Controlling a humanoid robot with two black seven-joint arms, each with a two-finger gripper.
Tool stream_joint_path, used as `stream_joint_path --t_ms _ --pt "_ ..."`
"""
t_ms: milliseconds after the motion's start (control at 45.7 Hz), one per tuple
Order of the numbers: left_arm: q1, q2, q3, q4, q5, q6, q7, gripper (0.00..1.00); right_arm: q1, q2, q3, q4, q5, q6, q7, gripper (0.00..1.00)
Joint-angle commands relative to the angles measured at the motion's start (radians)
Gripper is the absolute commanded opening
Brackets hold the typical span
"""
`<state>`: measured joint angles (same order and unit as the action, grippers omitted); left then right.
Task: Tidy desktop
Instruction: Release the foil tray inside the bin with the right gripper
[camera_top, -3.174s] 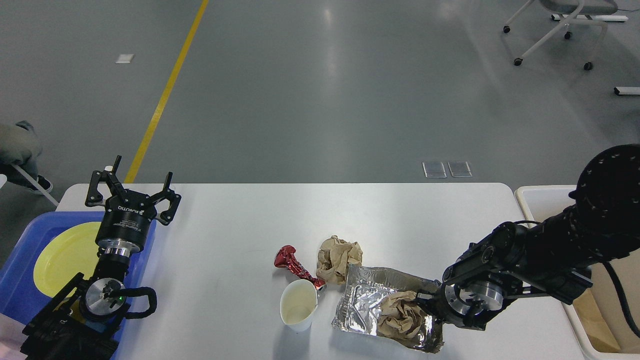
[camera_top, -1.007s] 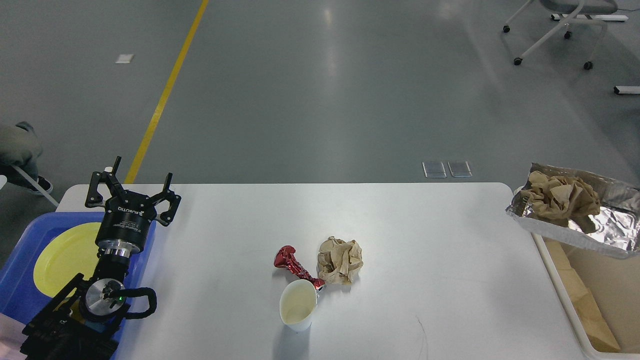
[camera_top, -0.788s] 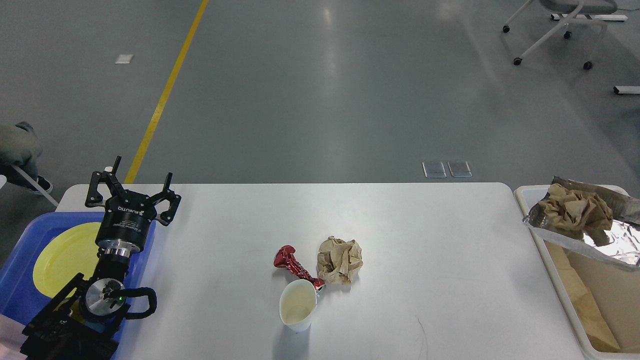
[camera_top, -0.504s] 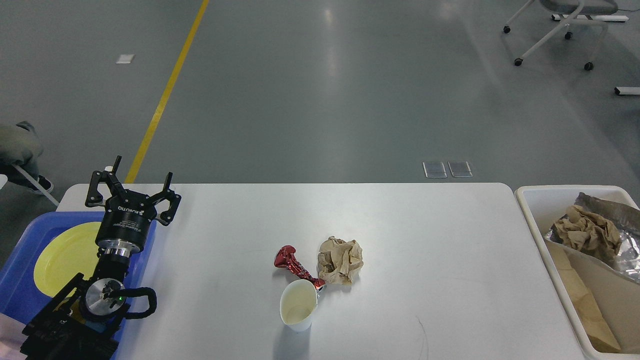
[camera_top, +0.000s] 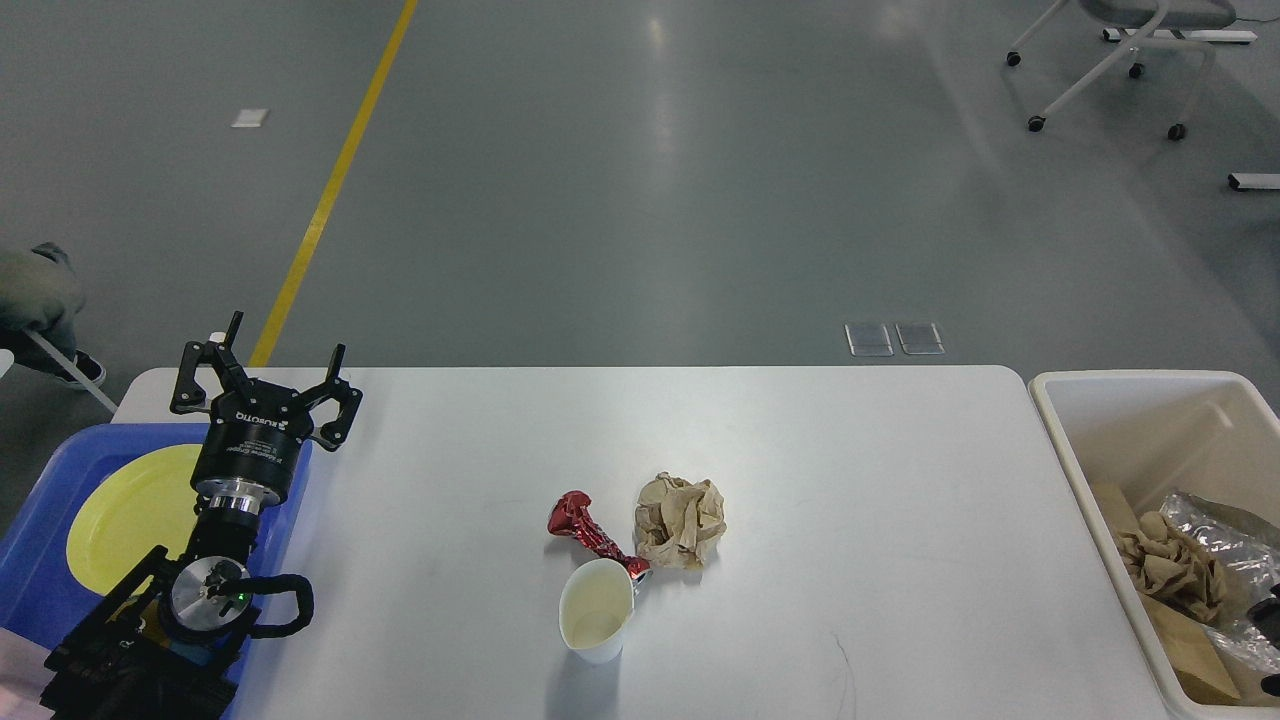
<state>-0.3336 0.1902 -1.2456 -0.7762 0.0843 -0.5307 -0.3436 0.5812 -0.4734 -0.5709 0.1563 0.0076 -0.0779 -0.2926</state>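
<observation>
The white desktop (camera_top: 820, 470) carries a crumpled brown paper ball (camera_top: 680, 520), a twisted red foil wrapper (camera_top: 585, 525) and a white paper cup (camera_top: 597, 612), bunched together near the middle front. My left gripper (camera_top: 270, 352) stands open and empty at the table's left end, above the edge of the blue tray. Two small dark bits (camera_top: 1268, 605) at the right edge, inside the bin, may be my right gripper, but its fingers cannot be made out. A silver foil sheet (camera_top: 1215, 525) and a second brown paper wad (camera_top: 1172, 565) lie in the bin.
A cream rectangular bin (camera_top: 1065, 430) stands against the table's right end, with cardboard in it. A blue tray (camera_top: 40, 500) holding a yellow plate (camera_top: 125, 510) sits at the left front. A wheeled chair stands far back right on the grey floor.
The foil sheet with its paper wad went from the table's front right up over the bin and has sunk down inside it. My right arm has left the view. The left arm stayed still.
</observation>
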Motion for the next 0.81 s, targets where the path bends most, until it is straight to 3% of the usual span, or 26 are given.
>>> stream_joint_path --t_ms 0,197,219,285,372,394,416,788 --pt "-0.001 0.0 0.0 0.0 0.0 0.0 0.0 0.99 -0.02 0.035 -0.004 0.0 -0.001 0.0 0.001 0.0" --pt "-0.001 0.0 0.0 0.0 0.0 0.0 0.0 0.99 -0.021 0.075 -0.004 -0.003 0.0 -0.013 0.001 0.0" --pt "0.001 0.0 0.0 0.0 0.0 0.0 0.0 0.99 -0.021 0.078 -0.004 -0.003 0.0 -0.025 0.001 0.04" --pt "0.001 0.0 0.0 0.0 0.0 0.0 0.0 0.99 -0.021 0.085 -0.004 0.0 0.0 -0.088 0.003 0.44" --pt "0.001 0.0 0.0 0.0 0.0 0.0 0.0 0.99 -0.018 0.096 -0.004 0.005 -0.003 -0.138 0.003 0.83" --pt "-0.001 0.0 0.0 0.0 0.0 0.0 0.0 0.99 -0.018 0.101 -0.006 0.003 -0.003 -0.141 0.004 0.97" --pt "0.001 0.0 0.0 0.0 0.0 0.0 -0.002 0.99 -0.017 0.104 -0.006 0.003 -0.001 -0.141 0.003 1.0" --pt "-0.001 0.0 0.0 0.0 0.0 0.0 0.0 0.99 0.002 0.105 -0.017 0.017 -0.018 -0.126 0.01 1.0"
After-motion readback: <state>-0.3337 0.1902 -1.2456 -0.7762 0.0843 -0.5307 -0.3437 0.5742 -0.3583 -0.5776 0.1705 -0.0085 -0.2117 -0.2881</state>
